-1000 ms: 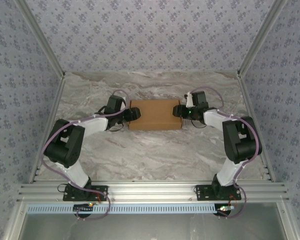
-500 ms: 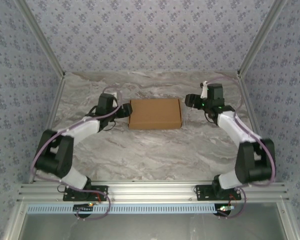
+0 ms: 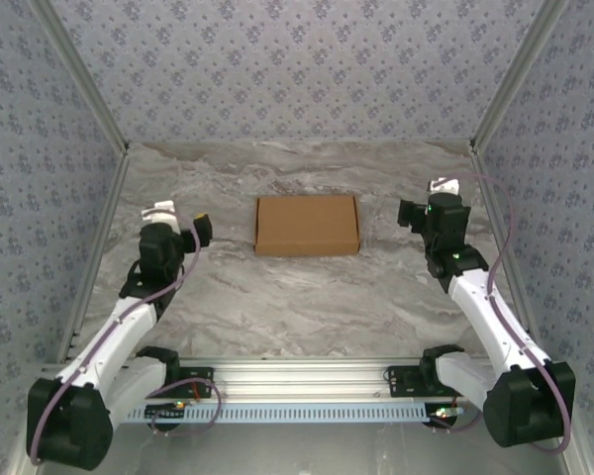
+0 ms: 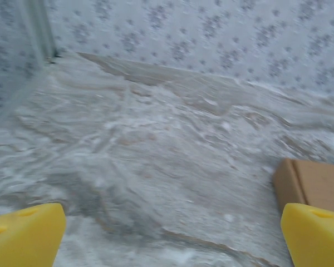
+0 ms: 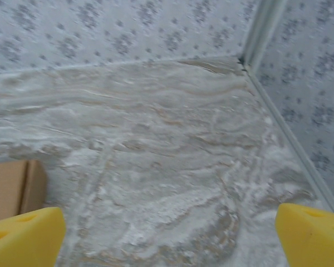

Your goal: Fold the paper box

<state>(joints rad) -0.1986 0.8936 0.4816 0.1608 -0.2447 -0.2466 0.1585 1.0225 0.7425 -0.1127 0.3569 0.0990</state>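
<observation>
Marble table (image 3: pixel 307 307) | paper box (image 3: pixel 308 226) closed, flat brown rectangle | left tool (image 4: pixel 170 236), right tool (image 5: pixel 167 236): both apart, empty

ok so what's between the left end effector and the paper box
Just bare marble table, seen in the top view; the left end effector and paper box are apart.

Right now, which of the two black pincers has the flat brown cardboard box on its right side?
The left pincer: the brown cardboard box appears beside its right yellow finger in its wrist view. The right pincer has it on its left.
</observation>
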